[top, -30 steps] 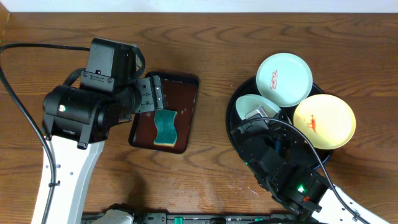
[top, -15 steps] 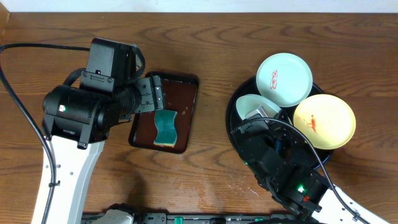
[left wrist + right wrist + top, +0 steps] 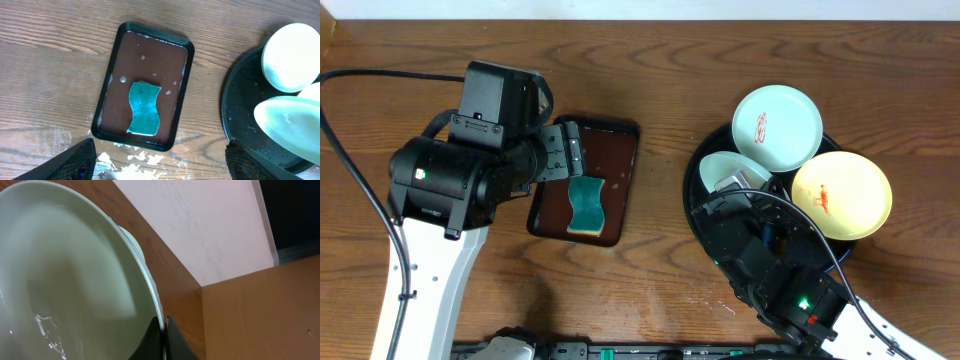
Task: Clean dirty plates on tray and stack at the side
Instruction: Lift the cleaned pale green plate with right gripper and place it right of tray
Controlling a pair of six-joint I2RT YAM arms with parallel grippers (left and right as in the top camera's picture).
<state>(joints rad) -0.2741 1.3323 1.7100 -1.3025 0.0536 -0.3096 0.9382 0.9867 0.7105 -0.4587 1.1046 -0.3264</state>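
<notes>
Jaws of the right gripper [image 3: 164,330] are pinched together on the rim of a pale mint plate [image 3: 65,275] at near right. The plate is held tilted, its hollow face filling the left half of the right wrist view w/ faint glossy streaks low on the left. From overhead the same plate [image 3: 732,171] shows above the left part of the round black tray [image 3: 692,205], partly covered by the right arm. Whether its lower edge touches the tray cannot be told.

Just right of it, a yellow plate [image 3: 841,195] lies face up on the tray's right side, a small red smear near its ctr, and its edge reaches out over the tray rim.

At mid-table, left of the black tray and well apart from it, sits a rectangular brown tray [image 3: 115,70]. A wavy teal sponge [image 3: 145,109] lies flat in the tray's near half, w/ white flecks on the tray floor around it and on the wooden table [image 3: 50,60] by its near edge.

The left gripper [image 3: 160,150] hangs over that brown tray, jaws wide apart and gripping nothing, w/ its two dark fingertips [image 3: 75,160] showing at the bottom corners of the left wrist view.

Farthest back, a second mint plate [image 3: 777,125] rests face up on the black tray's far rim, red smear left of ctr, just beside the yellow one.
</notes>
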